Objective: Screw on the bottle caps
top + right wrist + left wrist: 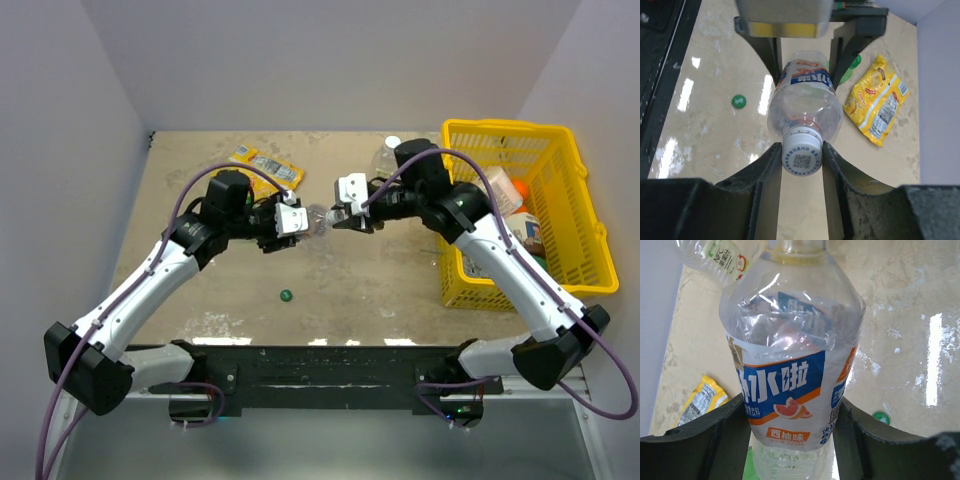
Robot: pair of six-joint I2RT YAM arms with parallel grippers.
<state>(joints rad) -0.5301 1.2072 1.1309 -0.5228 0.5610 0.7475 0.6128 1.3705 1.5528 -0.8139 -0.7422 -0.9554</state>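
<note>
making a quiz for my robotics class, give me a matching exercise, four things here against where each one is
Things
1 clear bottle
2 white cap
3 green cap
4 yellow snack packet

Places
a loose on the near half of the table
b between the right pincer fingers
c flat on the far half of the table
d held in the left pincer

Pairs: 1-d, 2-b, 3-a, 4-c

Left pincer clamped, right pincer clamped opposite
</note>
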